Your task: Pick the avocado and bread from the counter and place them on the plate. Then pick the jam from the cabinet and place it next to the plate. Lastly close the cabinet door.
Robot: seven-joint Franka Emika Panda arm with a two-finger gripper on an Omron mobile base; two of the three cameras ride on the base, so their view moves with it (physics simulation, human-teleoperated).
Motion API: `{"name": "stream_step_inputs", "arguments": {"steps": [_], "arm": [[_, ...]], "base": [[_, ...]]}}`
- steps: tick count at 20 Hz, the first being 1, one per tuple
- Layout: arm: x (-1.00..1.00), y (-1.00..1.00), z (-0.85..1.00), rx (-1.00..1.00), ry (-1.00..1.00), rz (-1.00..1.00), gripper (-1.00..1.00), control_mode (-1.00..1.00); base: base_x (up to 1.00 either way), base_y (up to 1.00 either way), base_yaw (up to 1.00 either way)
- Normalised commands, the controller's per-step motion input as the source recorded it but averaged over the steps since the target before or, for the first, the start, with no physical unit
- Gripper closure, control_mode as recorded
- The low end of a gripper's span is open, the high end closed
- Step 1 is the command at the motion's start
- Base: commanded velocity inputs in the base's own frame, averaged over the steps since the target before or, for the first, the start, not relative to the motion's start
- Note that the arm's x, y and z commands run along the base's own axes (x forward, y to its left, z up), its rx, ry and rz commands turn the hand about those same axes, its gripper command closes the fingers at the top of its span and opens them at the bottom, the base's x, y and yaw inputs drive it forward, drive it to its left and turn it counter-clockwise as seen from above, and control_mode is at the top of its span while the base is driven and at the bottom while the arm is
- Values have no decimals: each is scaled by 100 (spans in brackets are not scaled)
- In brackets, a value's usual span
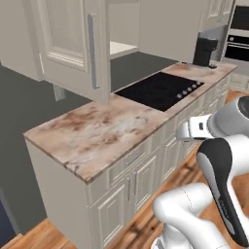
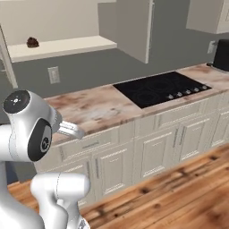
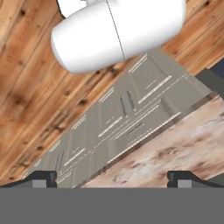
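The cream wall cabinet (image 1: 121,29) stands open, and its cabinet door (image 1: 68,39) with a grey bar handle (image 1: 92,51) is swung out over the counter (image 1: 97,131). A small dark lump-like thing (image 2: 32,42) sits on the cabinet shelf (image 2: 67,47); it is too small to tell whether it is the jam. My gripper (image 3: 112,178) is open and holds nothing. It hangs in front of the counter edge, over the cream drawers (image 3: 127,118) and the wooden floor. The hand (image 1: 192,130) is higher than the drawer fronts. The avocado, bread and plate are out of view.
A black cooktop (image 1: 160,90) is set into the counter to the right of the bare marbled stretch. A dark coffee machine (image 1: 204,51) stands at the far end, with a wall oven (image 1: 238,46) beyond. A second cabinet door (image 2: 134,27) hangs open above the cooktop.
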Motion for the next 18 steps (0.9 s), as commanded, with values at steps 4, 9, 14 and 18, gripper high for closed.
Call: {"name": "stream_step_inputs", "arguments": {"steps": [4,9,14,18], "arm": [[0,0,0,0,0,0,-100,100],[0,0,0,0,0,0,-100,100],[0,0,0,0,0,0,-100,100],[0,0,0,0,0,0,-100,100]], "base": [[36,-43,11],[41,-37,12],[46,-28,13],[53,-18,16]]}}
